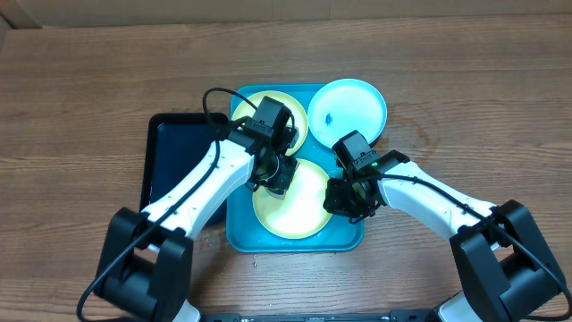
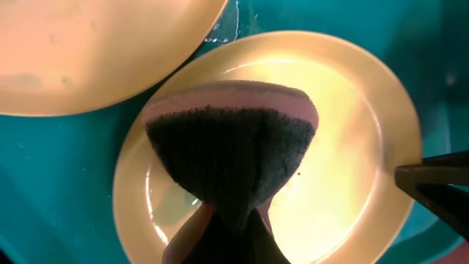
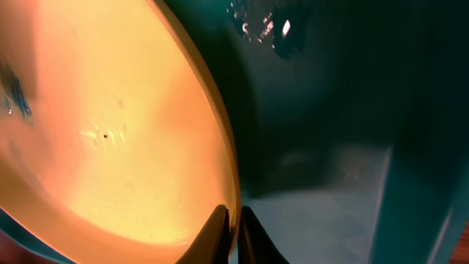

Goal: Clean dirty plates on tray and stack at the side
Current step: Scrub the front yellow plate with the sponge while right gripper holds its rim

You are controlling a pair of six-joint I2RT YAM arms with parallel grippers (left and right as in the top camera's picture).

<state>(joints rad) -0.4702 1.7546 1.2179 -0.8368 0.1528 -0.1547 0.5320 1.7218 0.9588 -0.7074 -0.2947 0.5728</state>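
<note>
Two pale yellow-green plates lie in the turquoise tray (image 1: 239, 234): a near plate (image 1: 299, 215) and a far plate (image 1: 295, 105) partly under my left arm. A light blue plate (image 1: 350, 105) with a small blue smudge rests over the tray's far right corner. My left gripper (image 1: 273, 175) is shut on a dark sponge with a pink back (image 2: 231, 147), pressed on the near plate (image 2: 352, 147). My right gripper (image 1: 347, 202) is shut on that plate's right rim (image 3: 229, 192), pinching it between its fingertips (image 3: 233, 220).
A smaller black tray (image 1: 170, 156) lies left of the turquoise tray, touching it. The wooden table (image 1: 465, 80) extends on all sides. The tray floor (image 3: 322, 147) looks wet beside the plate.
</note>
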